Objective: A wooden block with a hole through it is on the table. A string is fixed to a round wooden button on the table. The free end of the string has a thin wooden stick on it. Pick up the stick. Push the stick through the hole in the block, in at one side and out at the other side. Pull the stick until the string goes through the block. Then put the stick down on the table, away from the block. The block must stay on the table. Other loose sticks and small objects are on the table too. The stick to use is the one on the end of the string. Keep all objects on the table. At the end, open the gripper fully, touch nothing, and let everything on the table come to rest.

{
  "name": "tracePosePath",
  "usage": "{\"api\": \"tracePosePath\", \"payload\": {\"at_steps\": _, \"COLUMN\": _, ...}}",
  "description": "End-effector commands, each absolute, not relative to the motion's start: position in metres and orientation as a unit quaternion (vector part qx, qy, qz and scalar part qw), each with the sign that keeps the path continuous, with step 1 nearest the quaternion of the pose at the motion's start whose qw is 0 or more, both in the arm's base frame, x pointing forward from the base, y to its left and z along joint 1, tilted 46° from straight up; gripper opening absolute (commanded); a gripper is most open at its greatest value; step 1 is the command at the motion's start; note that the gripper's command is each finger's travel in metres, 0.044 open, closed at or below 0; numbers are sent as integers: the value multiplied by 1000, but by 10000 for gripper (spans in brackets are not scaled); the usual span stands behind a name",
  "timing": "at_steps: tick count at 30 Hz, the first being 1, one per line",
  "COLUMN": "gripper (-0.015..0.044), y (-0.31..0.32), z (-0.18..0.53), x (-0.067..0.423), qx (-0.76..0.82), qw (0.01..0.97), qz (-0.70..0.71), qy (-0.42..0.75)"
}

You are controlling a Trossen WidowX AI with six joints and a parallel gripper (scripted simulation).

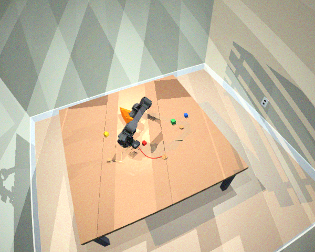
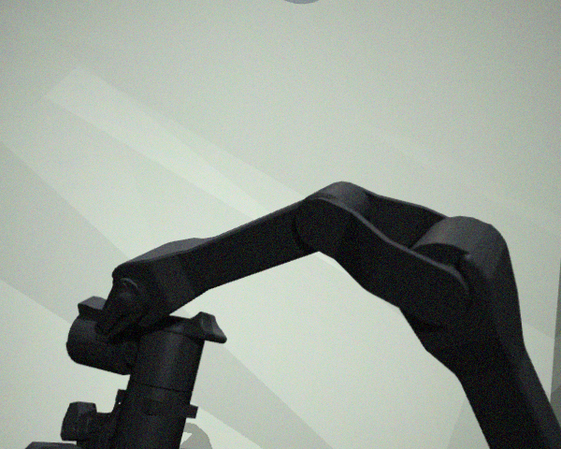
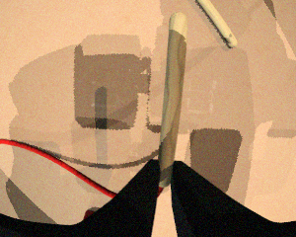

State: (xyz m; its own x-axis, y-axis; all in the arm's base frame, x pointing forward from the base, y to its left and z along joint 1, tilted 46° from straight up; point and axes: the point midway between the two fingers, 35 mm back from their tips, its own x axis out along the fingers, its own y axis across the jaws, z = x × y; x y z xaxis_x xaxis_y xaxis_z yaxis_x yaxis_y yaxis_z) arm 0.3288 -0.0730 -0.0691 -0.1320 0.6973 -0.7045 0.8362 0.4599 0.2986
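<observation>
One wooden table (image 1: pixel 201 173) carries a single dark robot arm (image 1: pixel 137 116), which reaches from beside one orange wedge (image 1: pixel 124 113) toward the middle of the top, its elbow raised against a pale wall in the exterior view. The one gripper (image 3: pixel 164 173) is pinched on the task's stick (image 3: pixel 172 93), which juts straight ahead from between the two dark fingers, above the table surface. One red string (image 1: pixel 149 156) curves from the gripper across the wood to one round wooden button (image 1: pixel 164 156) lying flat on the table. Whether a wooden block with a hole sits just ahead of the gripper in the top view cannot be made out. Four small cubes are counted: red (image 1: pixel 144 143) beside the gripper, yellow (image 1: pixel 106 134) to one side, green (image 1: pixel 172 121) and blue (image 1: pixel 185 115) close together farther off. At least two loose sticks lie flat, one near the gripper and one well apart (image 1: pixel 178 140).
</observation>
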Motion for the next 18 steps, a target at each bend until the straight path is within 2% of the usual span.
{"api": "tracePosePath", "payload": {"at_steps": 1, "gripper": 0, "y": -72, "z": -68, "x": 335, "qx": 480, "qw": 454, "qz": -23, "qy": 750}}
{"api": "tracePosePath", "payload": {"at_steps": 18, "gripper": 0, "y": -69, "z": -67, "x": 348, "qx": 320, "qw": 579, "qz": 205, "qy": 722}}
